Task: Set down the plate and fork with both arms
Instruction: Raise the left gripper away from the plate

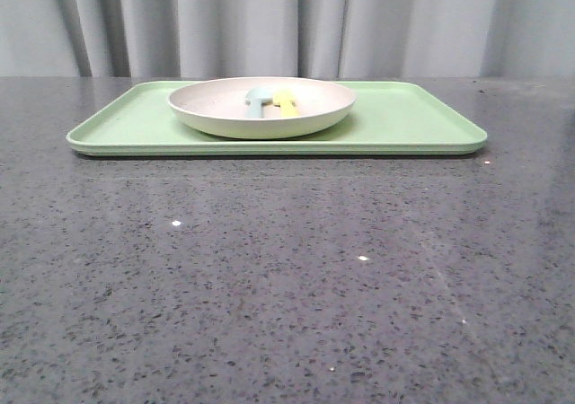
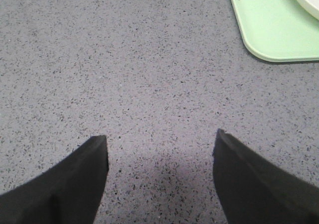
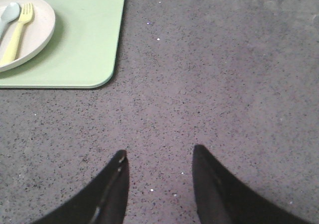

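Two end effectors, both parted and empty, poised over bare speckled grey counter [image 1: 287, 278]. Left end effector [image 2: 160, 143] spread wide, nothing between the fingers; right end effector [image 3: 158, 153] spread somewhat less, likewise touching nothing. Cream-white plate [image 1: 261, 108] resting on the pale green tray [image 1: 413, 121] toward the far side of the counter, left of the tray's middle. Yellow fork [image 1: 286, 101] lying inside the plate, just beside a pale blue-green spoon [image 1: 259, 100]. Probably the opening step: nothing grasped, reach not yet begun. Next move likely an advance toward the tray, one side for the plate rim, the other for the fork handle, clear of the spoon.
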Motion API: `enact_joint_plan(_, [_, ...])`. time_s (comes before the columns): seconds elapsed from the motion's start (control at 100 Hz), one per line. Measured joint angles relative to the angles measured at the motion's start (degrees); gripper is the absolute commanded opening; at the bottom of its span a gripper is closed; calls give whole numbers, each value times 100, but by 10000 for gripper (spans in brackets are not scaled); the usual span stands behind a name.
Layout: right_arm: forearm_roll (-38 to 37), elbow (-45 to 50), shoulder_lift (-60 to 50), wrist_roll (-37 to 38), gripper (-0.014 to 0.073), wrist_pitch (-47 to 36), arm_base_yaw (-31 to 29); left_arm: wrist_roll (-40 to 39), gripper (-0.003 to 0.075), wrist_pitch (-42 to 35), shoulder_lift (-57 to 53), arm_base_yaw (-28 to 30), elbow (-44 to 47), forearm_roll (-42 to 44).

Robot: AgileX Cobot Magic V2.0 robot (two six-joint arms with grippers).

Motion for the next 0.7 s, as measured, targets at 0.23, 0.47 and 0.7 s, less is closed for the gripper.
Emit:
enact_joint_plan(0.23, [621,-219,273,-146,325,-262,0,0,438,0,0,0,0,10])
enact_joint_plan(0.47, [1007,-1125,1580,-341,325,-315,13,0,438,0,0,0,0,10])
enact_joint_plan(0.7, [1069,-2223,3121,-341,325,-323,689,0,438,0,0,0,0,-1])
